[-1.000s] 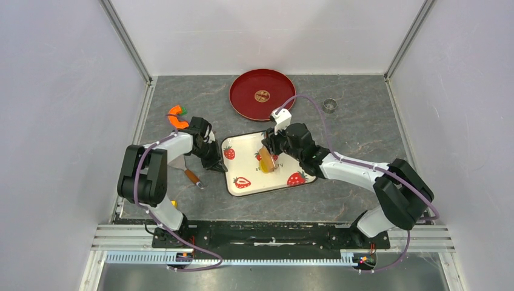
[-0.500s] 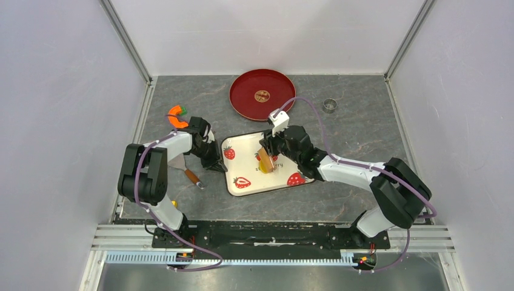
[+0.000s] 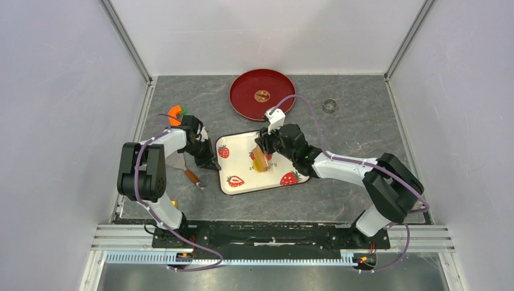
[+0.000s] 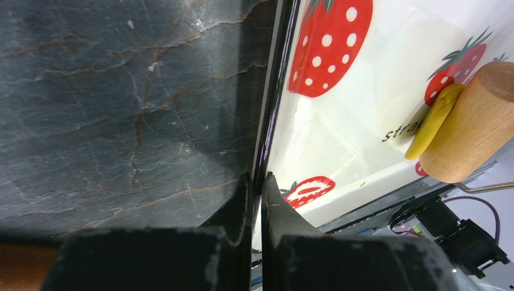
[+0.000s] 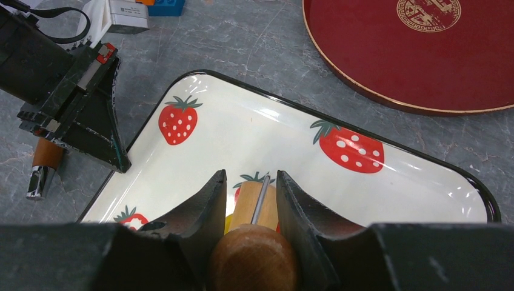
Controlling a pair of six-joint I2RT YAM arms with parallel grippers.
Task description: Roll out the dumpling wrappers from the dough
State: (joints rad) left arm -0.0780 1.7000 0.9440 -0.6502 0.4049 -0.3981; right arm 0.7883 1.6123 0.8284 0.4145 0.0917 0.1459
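Note:
A white tray with strawberry prints (image 3: pixel 239 163) lies in the middle of the table. My left gripper (image 3: pixel 209 163) is shut on its left rim (image 4: pixel 276 91), fingertips (image 4: pixel 257 179) pinching the black edge. My right gripper (image 3: pixel 267 145) is shut on the handle of a wooden roller (image 3: pixel 262 159), whose barrel (image 4: pixel 479 130) rests on the tray. In the right wrist view the gripper (image 5: pixel 250 176) clamps the handle (image 5: pixel 253 260). A flattened yellow piece of dough (image 4: pixel 433 121) lies pressed against the barrel, mostly hidden; its outline cannot be told. I see no separate round disc.
A red plate (image 3: pixel 262 94) stands behind the tray and holds no dough. A small metal ring (image 3: pixel 329 106) sits at the back right. An orange and green thing (image 3: pixel 176 113) and a scraper with a wooden handle (image 3: pixel 188 173) lie left of the tray.
The tray has slid to the left with my left gripper on its rim. My right gripper and the roller have moved left with it.

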